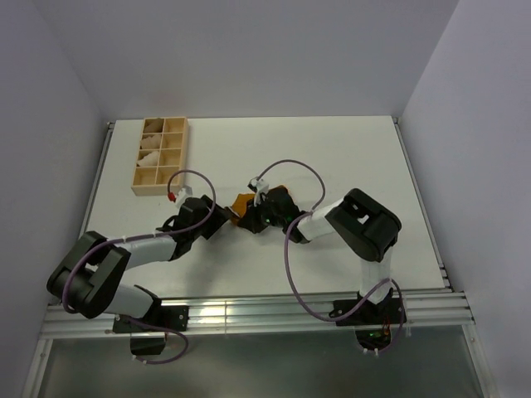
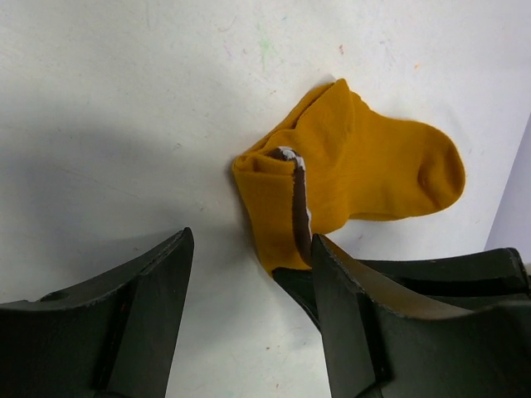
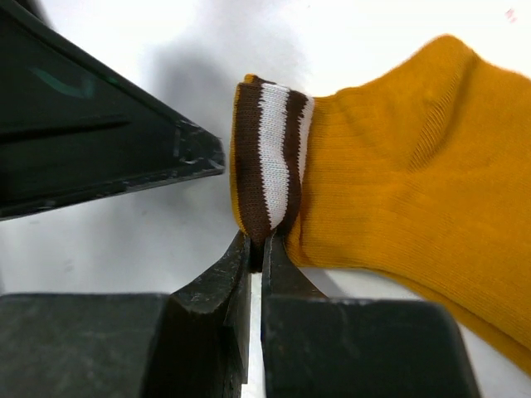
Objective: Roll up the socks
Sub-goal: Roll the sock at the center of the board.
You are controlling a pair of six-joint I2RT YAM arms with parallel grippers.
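At mid-tabletop, sock: we find the mustard-orange sock (image 1: 241,209) lying on the white tabletop (image 1: 348,157) near its centre, between the two arms, which reach in from 4 and 8 o'clock.
Sock shape: the cuff end is folded back on itself into one loose turn. In the left wrist view the toe points to 3 o'clock and the fold sits at 8 o'clock.
Cuff: the brown cuff (image 3: 270,157) with its white stripes stands on edge, facing the right wrist camera.
Right tool: the right tool (image 3: 255,249) is pressed together, pinching the cuff's lower edge at 6 o'clock of its own view.
Left tool: the left tool (image 2: 253,249) is spread wide and holds nothing. One finger sits just beside the fold.
Wooden tray: the wooden tray (image 1: 162,155) at 10 o'clock holds pale bundles (image 1: 152,149), well apart from the work.
Stage: we judge the roll barely begun, one turn at most.
Risk, slip: the pinch takes only a thin edge of cuff, so a pull could strip it free and let the turn spring open.
Risk, drag: nothing pins the toe, so we think the whole sock may slide instead of rolling.
Risk, clash: both tools crowd the same fold, so closing the left one carelessly could strike the right one.
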